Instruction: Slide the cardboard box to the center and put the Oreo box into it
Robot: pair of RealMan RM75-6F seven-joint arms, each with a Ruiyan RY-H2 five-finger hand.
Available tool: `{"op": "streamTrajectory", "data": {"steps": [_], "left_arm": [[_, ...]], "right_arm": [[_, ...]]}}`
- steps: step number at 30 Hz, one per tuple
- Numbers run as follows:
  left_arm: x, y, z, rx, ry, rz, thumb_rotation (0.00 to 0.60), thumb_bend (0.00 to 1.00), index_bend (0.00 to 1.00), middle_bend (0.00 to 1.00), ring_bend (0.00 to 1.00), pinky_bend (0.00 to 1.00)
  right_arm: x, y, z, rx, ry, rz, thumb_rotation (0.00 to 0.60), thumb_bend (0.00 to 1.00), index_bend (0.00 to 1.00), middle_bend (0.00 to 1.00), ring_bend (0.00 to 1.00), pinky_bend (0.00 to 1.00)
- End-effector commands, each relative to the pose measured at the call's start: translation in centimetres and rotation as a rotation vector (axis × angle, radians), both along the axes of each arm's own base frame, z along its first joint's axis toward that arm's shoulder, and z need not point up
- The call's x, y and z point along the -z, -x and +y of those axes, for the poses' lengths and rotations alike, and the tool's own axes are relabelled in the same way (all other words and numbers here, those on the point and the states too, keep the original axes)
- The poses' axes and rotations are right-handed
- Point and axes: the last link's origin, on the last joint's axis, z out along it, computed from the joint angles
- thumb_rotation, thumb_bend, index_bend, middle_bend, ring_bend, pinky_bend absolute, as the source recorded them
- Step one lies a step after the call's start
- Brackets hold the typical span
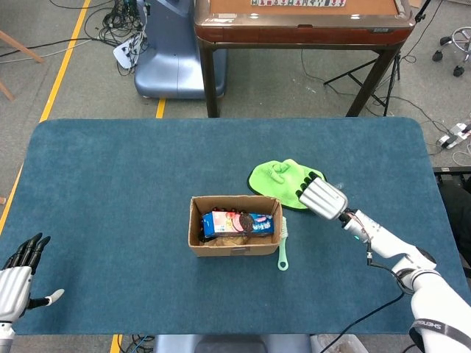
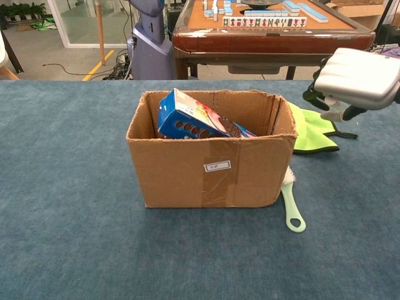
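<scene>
The cardboard box (image 1: 235,225) (image 2: 211,150) stands near the table's middle, its top open. The blue Oreo box (image 1: 237,223) (image 2: 195,119) lies tilted inside it, one end sticking above the rim. My right hand (image 1: 322,198) (image 2: 356,80) hovers raised to the right of the box, over the green glove. Its back faces the cameras and its fingers curl downward, so whatever is under the palm is hidden. My left hand (image 1: 18,273) hovers over the table's near left corner, fingers spread and empty. It is only in the head view.
A bright green glove (image 1: 283,180) (image 2: 311,131) lies behind and right of the box. A pale green brush (image 1: 282,246) (image 2: 292,209) lies against the box's right side. A wooden mahjong table (image 1: 302,18) stands beyond the far edge.
</scene>
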Motion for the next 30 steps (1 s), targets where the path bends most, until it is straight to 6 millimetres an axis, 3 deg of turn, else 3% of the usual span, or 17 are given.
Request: {"op": "streamTrajectory", "data": {"steps": [1,15,22,30], "left_arm": [[0.0,0.0,0.0,0.000,0.000,-0.001,0.600,0.02,0.01,0.02,0.02,0.16],[-0.1,-0.1,0.0,0.006,-0.004,-0.004,0.600,0.02,0.01,0.02,0.02,0.16],[-0.1,0.0,0.0,0.006,-0.003,-0.005,0.600,0.02,0.01,0.02,0.02,0.16],[-0.1,0.0,0.0,0.005,-0.002,-0.004,0.600,0.02,0.01,0.02,0.02,0.16]], "right_arm": [[-1.6,-1.4,-0.4,-0.037,0.044,-0.038,0.600,0.30,0.70,0.73,0.61,0.56],[-4.5,-10.3,0.4,-0.188,0.103,-0.193,0.600,0.30,0.70,0.74,0.61,0.57],[-4.6,-14.6,2.1,-0.150,0.030,-0.375,0.600,0.30,0.70,0.74,0.62,0.58],[-4.4,-18.1,3.4,-0.186,-0.005,-0.424,0.600,0.30,0.70,0.74,0.62,0.58]]}}
